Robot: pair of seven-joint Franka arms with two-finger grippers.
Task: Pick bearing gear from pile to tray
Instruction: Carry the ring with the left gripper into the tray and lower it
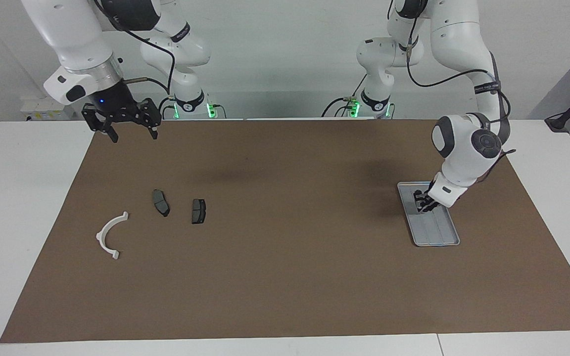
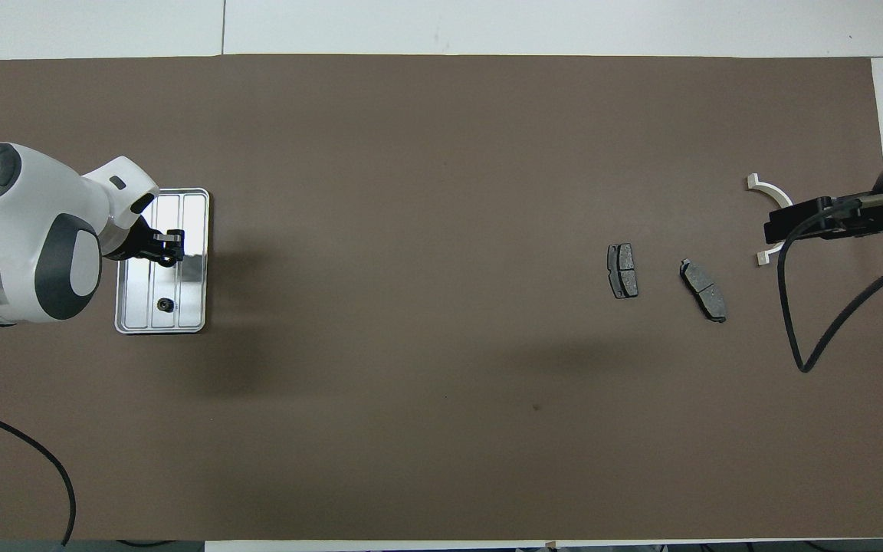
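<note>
The silver tray lies on the brown mat toward the left arm's end of the table. A tiny black round piece lies in the tray, at its end nearer to the robots. My left gripper is low over the middle of the tray. The pile lies toward the right arm's end: a white half-ring bracket and two dark brake-pad plates. My right gripper hangs high, open and empty, and partly covers the bracket in the overhead view.
The brown mat covers most of the white table. A black cable hangs from the right arm over the mat near the pile.
</note>
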